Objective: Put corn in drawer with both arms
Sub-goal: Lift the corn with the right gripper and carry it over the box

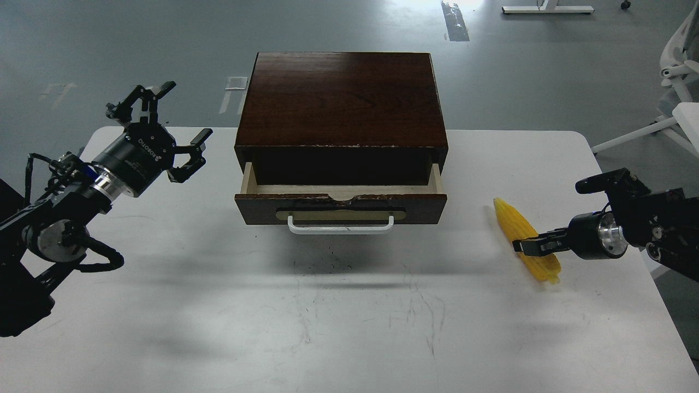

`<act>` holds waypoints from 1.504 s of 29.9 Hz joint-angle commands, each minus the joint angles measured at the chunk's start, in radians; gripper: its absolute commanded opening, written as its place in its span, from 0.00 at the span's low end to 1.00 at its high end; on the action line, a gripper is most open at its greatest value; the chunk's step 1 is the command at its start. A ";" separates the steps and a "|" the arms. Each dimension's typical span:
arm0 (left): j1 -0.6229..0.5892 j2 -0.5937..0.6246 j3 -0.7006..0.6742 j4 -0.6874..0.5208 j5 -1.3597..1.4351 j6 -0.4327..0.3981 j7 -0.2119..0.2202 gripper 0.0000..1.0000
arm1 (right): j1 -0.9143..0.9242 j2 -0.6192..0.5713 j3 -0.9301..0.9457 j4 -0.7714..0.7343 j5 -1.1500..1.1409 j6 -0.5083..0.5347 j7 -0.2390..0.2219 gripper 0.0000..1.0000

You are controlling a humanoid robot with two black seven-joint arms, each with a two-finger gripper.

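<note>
The yellow corn (517, 225) lies on the white table right of the cabinet, pointed end toward the back. My right gripper (525, 246) comes in from the right and sits over the cob's middle, touching or just above it. It is seen edge-on, so its fingers cannot be told apart. The drawer (341, 206) of the dark brown box (341, 98) is pulled partly out, with pale wood inside and nothing visible in it. Its white handle (339, 225) faces me. My left gripper (188, 109) is open and empty, raised left of the box.
The white table (338, 316) ends close behind my right arm, at its right edge. A white chair (677, 71) stands off the table at the far right. The grey floor lies beyond the box.
</note>
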 commanded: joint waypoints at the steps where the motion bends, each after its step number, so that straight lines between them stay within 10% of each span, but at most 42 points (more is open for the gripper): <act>1: -0.003 0.000 0.000 0.000 0.000 0.000 0.000 0.99 | 0.005 -0.016 0.000 0.009 0.000 0.000 0.000 0.00; 12: -0.006 0.000 0.000 -0.002 0.000 0.000 0.000 0.99 | 0.061 -0.103 0.003 0.084 0.001 0.000 0.000 0.00; 24: -0.017 0.000 0.000 -0.002 0.000 0.000 0.000 0.99 | 0.541 -0.163 -0.083 0.277 -0.002 0.009 0.000 0.00; 45: -0.024 0.005 -0.012 -0.002 0.000 0.000 0.002 0.99 | 0.942 0.500 -0.379 0.227 -0.043 -0.108 0.000 0.00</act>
